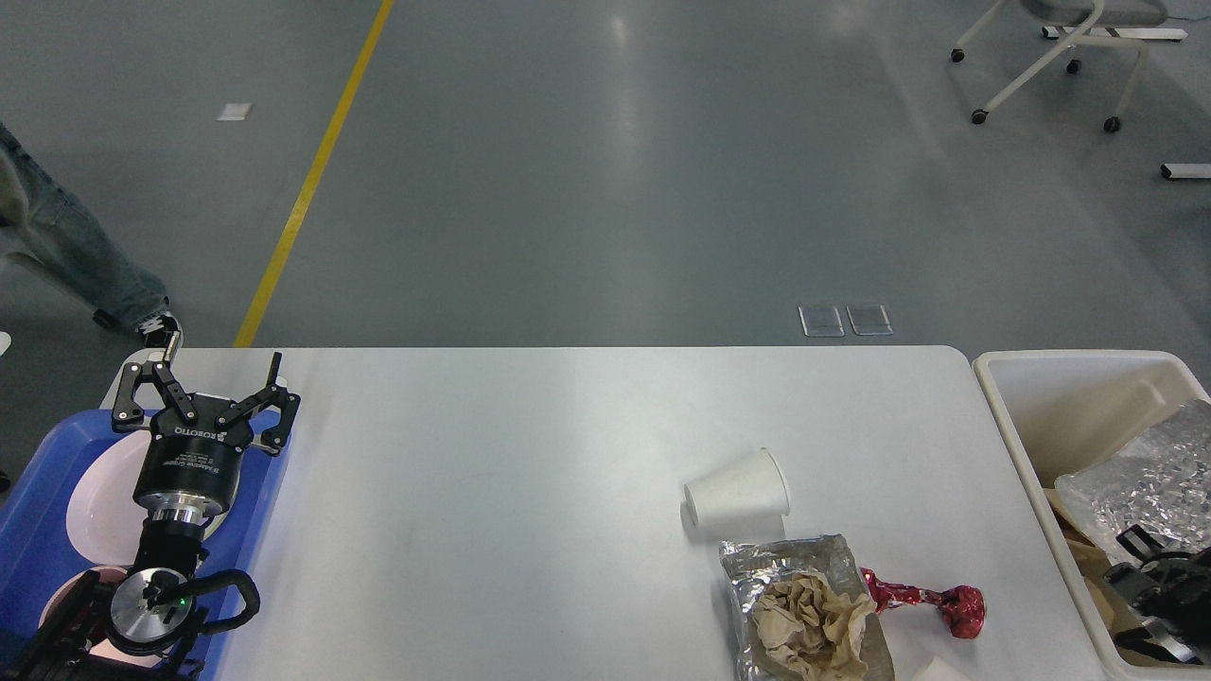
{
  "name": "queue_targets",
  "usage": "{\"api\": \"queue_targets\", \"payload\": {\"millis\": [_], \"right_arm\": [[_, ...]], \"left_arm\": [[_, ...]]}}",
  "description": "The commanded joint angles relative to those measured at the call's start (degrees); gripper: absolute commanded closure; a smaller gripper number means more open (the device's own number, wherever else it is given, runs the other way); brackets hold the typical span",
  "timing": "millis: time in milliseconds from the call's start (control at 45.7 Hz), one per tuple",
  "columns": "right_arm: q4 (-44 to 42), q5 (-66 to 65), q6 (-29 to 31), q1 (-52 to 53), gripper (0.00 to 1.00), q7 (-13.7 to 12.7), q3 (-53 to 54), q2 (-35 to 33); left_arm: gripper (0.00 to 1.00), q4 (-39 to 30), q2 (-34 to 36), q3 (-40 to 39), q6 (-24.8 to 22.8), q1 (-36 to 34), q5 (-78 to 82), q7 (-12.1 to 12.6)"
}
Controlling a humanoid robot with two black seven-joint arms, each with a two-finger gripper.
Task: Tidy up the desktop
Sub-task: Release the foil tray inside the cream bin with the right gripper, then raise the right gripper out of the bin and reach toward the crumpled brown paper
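The white surface [492, 492] is filling the middle of the view. The left pincer [203, 392] is hanging over the blue tray [38, 511] at the left edge, with its fingers spread apart. A white paper cup [736, 497] is lying on its side. Just below it a silver bag [804, 605] with crumpled brown paper is lying, touching a red wrapper [922, 601]. The right pincer [1159, 591] is sitting inside the cream bin [1017, 430] beside shiny foil [1140, 492]; I cannot tell if it is apart or together.
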Motion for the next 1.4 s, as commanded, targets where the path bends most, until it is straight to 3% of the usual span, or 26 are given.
{"api": "queue_targets", "payload": {"millis": [0,307,328,394,416,569,920,1204,1380], "right_arm": [[0.05,-0.11,-0.10,-0.06,1.00,0.00,-0.07,0.05],[0.05,-0.11,-0.19,-0.85,1.00,-0.09,0.02,0.40],[0.05,0.06,-0.27,-0.93,0.88,-0.01,-0.07,0.40],[0.05,0.06,-1.15,-1.20,0.37,0.00,0.11,0.31],[0.05,0.06,-1.41,-1.20,0.28,0.00,0.11,0.31],[0.13,-0.11,-1.94,-1.20,0.03,-0.09,-0.24,0.05],[3.82,-0.73,0.86,2.13,0.00,-0.09,-0.33,-2.67],[24.12,-15.84,18.96,21.20,0.00,-0.62,-4.99,-16.03],[26.41,-16.99,31.43,32.27,0.00,-0.80,-8.14,-17.00]], "left_arm": [[0.04,0.00,0.00,0.00,0.00,0.00,0.00,-0.01],[0.03,0.00,0.00,0.00,0.00,0.00,0.00,-0.01],[0.04,0.00,0.00,0.00,0.00,0.00,0.00,-0.01],[0.03,0.00,0.00,0.00,0.00,0.00,0.00,-0.01],[0.04,0.00,0.00,0.00,0.00,0.00,0.00,-0.01],[0.03,0.00,0.00,0.00,0.00,0.00,0.00,-0.01],[0.03,0.00,0.00,0.00,0.00,0.00,0.00,-0.01],[0.03,0.00,0.00,0.00,0.00,0.00,0.00,-0.01],[0.03,0.00,0.00,0.00,0.00,0.00,0.00,-0.01]]}}
